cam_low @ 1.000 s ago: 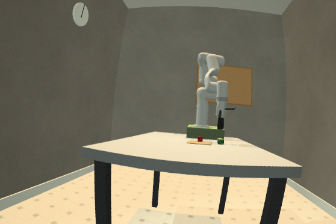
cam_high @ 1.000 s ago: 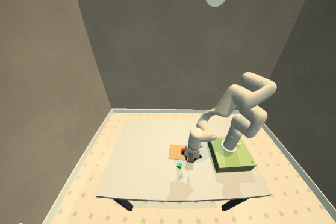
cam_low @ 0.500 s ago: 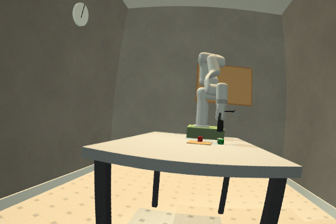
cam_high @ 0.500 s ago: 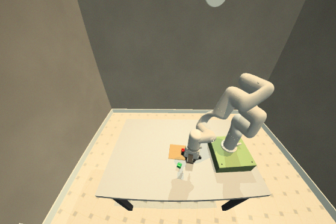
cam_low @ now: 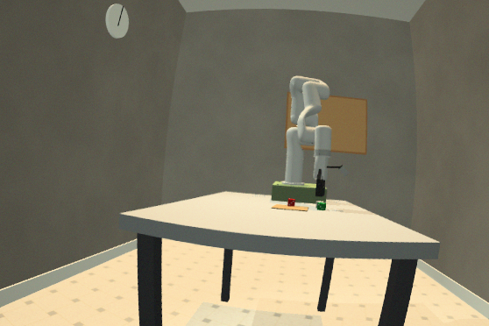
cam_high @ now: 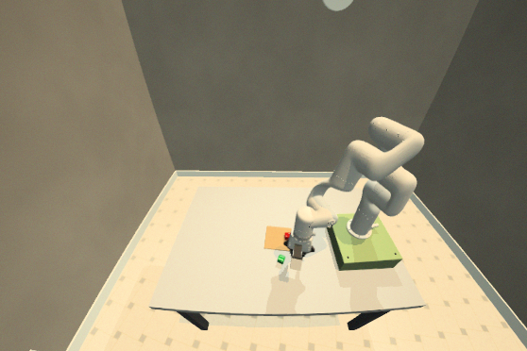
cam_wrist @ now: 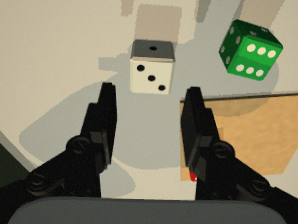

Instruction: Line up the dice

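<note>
In the wrist view my gripper (cam_wrist: 150, 102) is half open with nothing between its fingers. It hangs above the table, just short of the white die (cam_wrist: 152, 67), which lies on the bare table showing three. The green die (cam_wrist: 249, 50) shows six and lies on the table just off the tan mat (cam_wrist: 256, 132). The red die (cam_wrist: 193, 176) sits on the mat, mostly hidden behind my right finger. In the top view the gripper (cam_high: 297, 254) stands right of the mat (cam_high: 277, 238), the red die (cam_high: 287, 235) and the green die (cam_high: 280, 259); the white die is hidden there.
The arm's green base block (cam_high: 363, 242) stands on the table right of the mat. In the exterior view the red die (cam_low: 291, 201), green die (cam_low: 321, 205) and mat (cam_low: 290, 208) lie in front of the base.
</note>
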